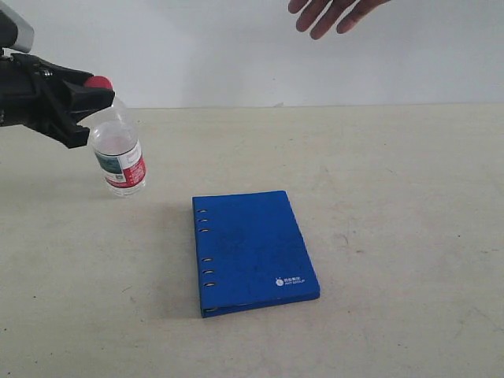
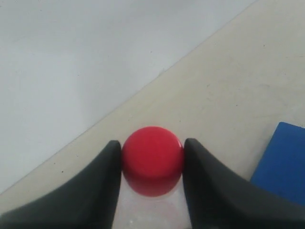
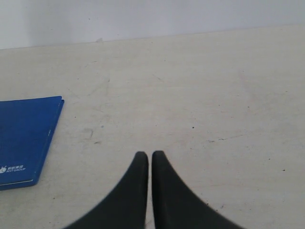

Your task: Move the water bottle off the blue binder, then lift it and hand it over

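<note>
My left fingers (image 2: 95, 191) are clamped on the bottle (image 1: 118, 153) at its red cap (image 2: 152, 160). They hold it tilted, clear of the binder (image 1: 253, 252), at the binder's ten o'clock. My right fingers (image 3: 133, 191) are pressed together on nothing, above the tabletop (image 1: 394, 197). A person's hand (image 1: 335, 14) hangs at the binder's one o'clock.

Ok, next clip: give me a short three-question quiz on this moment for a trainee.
1. Multiple choice: the left gripper grips the water bottle at its A) cap end B) label C) base.
2. True or false: the blue binder lies closed with nothing on it.
3. Fill in: the right gripper is empty, its jaws ___.
Key: 1 A; 2 true; 3 shut.
</note>
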Controlling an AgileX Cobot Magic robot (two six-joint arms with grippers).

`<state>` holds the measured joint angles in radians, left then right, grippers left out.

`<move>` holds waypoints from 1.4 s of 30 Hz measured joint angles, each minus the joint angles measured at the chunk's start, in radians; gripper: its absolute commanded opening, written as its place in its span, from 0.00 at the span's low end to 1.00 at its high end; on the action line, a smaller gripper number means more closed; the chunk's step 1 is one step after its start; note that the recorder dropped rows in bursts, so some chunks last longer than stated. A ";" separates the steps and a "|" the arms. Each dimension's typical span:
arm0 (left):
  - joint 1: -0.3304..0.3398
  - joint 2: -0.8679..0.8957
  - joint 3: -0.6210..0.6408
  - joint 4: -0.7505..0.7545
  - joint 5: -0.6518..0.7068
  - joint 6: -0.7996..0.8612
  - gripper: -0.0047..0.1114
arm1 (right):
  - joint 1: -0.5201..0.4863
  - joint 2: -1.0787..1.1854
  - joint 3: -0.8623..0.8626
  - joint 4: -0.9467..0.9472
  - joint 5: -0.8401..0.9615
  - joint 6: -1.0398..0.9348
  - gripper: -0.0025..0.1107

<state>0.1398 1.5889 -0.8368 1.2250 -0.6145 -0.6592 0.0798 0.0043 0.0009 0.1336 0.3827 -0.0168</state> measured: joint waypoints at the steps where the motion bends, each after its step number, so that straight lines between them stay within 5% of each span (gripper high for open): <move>1: 0.000 0.003 0.000 -0.017 -0.002 0.003 0.31 | 0.000 0.000 0.000 0.000 0.000 0.000 0.02; 7: 0.000 0.021 0.002 -0.093 0.024 0.023 0.51 | 0.000 0.000 0.000 0.000 0.000 0.000 0.02; 19: 0.000 -0.049 -0.024 -0.482 0.130 0.376 0.53 | 0.000 0.000 0.000 0.000 0.000 0.000 0.02; 25: 0.000 -0.241 -0.034 -0.556 0.350 0.241 0.53 | 0.000 0.000 0.000 0.000 0.000 0.000 0.02; 32: -0.033 -0.386 -0.034 -0.565 0.802 0.210 0.53 | 0.000 0.000 0.000 0.000 0.000 0.000 0.02; 42: -0.110 -0.742 -0.032 -0.655 0.917 0.257 0.53 | 0.000 0.000 0.000 -0.037 -0.096 -0.050 0.02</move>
<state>0.0296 0.8470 -0.8693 0.5698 0.3025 -0.4019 0.0798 0.0043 0.0009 0.0967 0.2864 -0.0667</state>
